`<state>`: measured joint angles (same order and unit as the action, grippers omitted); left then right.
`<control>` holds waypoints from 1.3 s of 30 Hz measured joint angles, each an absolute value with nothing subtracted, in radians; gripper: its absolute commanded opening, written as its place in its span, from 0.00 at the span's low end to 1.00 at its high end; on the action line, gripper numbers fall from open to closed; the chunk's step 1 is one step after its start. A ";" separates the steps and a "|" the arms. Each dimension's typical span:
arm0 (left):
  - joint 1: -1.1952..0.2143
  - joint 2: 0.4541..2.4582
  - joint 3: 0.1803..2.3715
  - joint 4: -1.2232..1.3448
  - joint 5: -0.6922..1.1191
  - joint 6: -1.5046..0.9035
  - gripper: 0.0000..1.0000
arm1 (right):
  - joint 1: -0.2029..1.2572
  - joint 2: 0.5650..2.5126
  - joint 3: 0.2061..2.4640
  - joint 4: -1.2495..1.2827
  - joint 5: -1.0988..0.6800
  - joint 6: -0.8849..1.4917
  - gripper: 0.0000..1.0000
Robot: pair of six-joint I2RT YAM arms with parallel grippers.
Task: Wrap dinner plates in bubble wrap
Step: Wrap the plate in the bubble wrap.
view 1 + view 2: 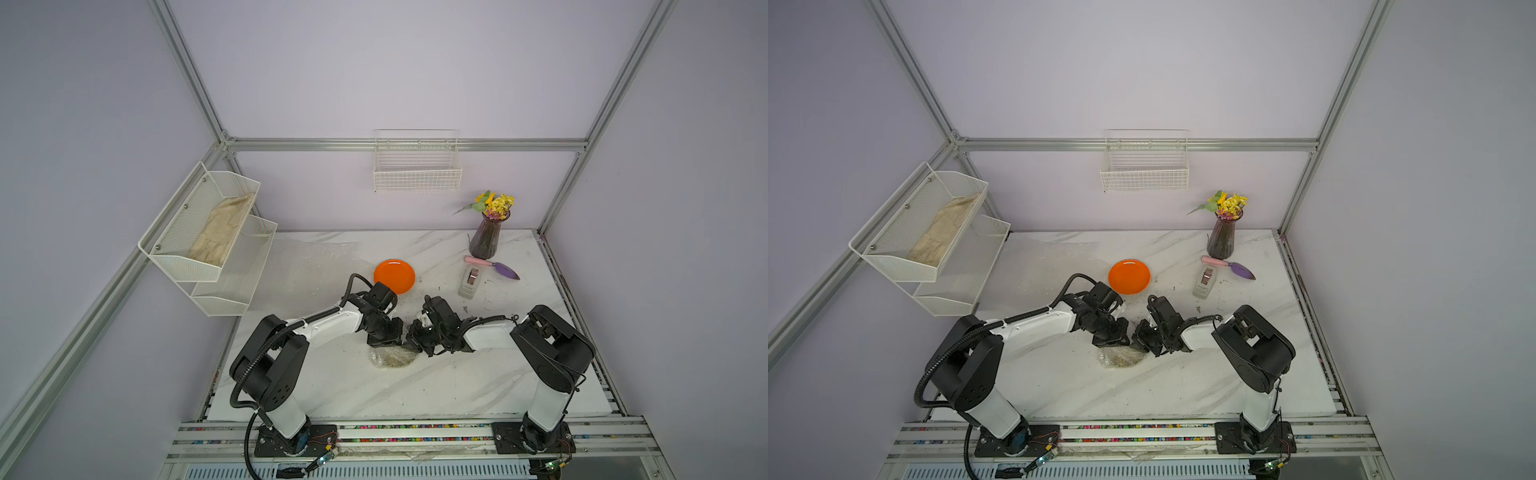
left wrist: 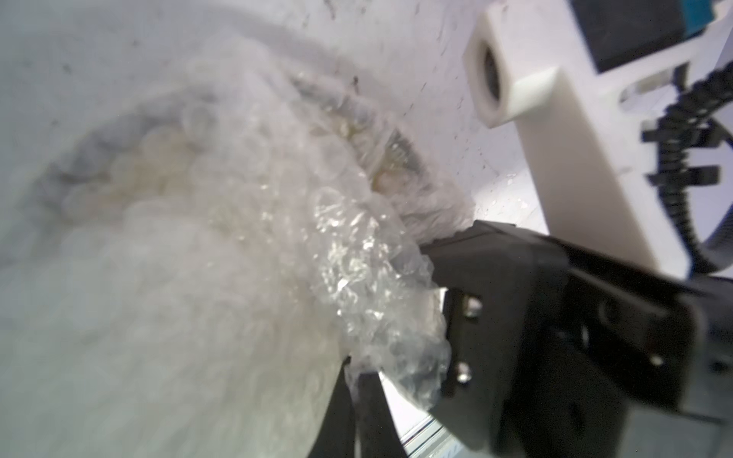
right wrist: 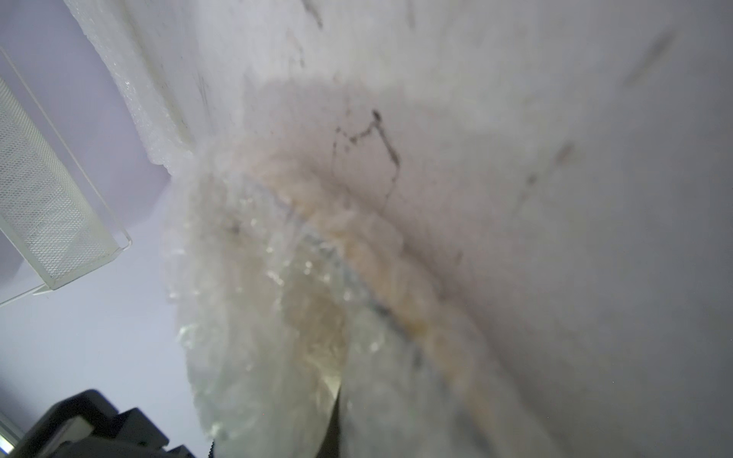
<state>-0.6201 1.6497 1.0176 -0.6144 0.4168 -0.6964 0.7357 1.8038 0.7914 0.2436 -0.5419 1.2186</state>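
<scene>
A bubble wrap bundle [image 1: 392, 357] [image 1: 1121, 358] lies on the marble table near the front middle. Through it shows a yellowish plate with a dark pattern [image 2: 392, 158] [image 3: 396, 277]. My left gripper [image 2: 355, 368] [image 1: 385, 341] is shut on a crinkled fold of the bubble wrap [image 2: 357, 277] at the bundle's edge. My right gripper [image 3: 335, 416] [image 1: 412, 344] meets it from the other side, shut, with wrap [image 3: 258, 297] bunched over its jaws. An orange plate [image 1: 394, 276] [image 1: 1129, 276] lies bare behind the arms. A flat bubble wrap sheet [image 1: 307, 266] is spread at the back left.
A grey tape dispenser [image 1: 469, 284], a purple trowel with a pink handle [image 1: 494, 266] and a vase of flowers [image 1: 486, 237] stand at the back right. A white mesh shelf [image 1: 232, 286] holding a beige cloth [image 1: 220, 232] hangs at the left. A wire basket [image 1: 417, 166] hangs on the back wall.
</scene>
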 measured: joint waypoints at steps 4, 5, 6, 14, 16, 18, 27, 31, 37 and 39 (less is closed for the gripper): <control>-0.589 1.614 1.001 -0.638 0.422 -0.697 0.04 | 0.736 1.803 0.791 0.243 -0.537 1.223 0.00; -0.584 1.608 1.001 -0.635 0.432 -0.698 0.04 | 0.736 1.803 0.791 0.243 -0.536 1.223 0.00; -0.583 1.608 1.001 -0.630 0.442 -0.698 0.04 | 0.736 1.803 0.792 0.243 -0.535 1.223 0.00; -0.581 1.765 1.001 -0.576 0.503 -0.677 0.03 | 0.734 1.767 0.821 0.149 -0.490 1.195 0.00; -0.580 1.765 1.001 -0.577 0.503 -0.660 0.03 | 0.719 1.735 0.839 0.070 -0.472 1.173 0.00; -0.577 1.769 1.001 -0.577 0.508 -0.646 0.02 | 0.691 1.718 0.878 -0.011 -0.464 1.139 0.00; -0.575 1.773 1.021 -0.607 0.513 -0.623 0.04 | 0.620 1.832 0.999 -0.048 -0.521 0.996 0.00; -0.598 1.768 1.080 -0.679 0.478 -0.626 0.07 | 0.633 1.832 0.960 -0.039 -0.528 0.984 0.00; -0.646 1.756 1.129 -0.715 0.492 -0.636 0.09 | 0.654 1.827 0.936 -0.027 -0.525 0.992 0.00; -0.652 1.761 1.118 -0.695 0.504 -0.635 0.10 | 0.661 1.824 0.931 -0.020 -0.517 0.998 0.00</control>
<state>-0.6521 1.7615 1.1179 -0.6949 0.5037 -0.6353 0.6605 1.8240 0.9310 -0.0196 -0.5167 0.9977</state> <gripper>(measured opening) 0.093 0.049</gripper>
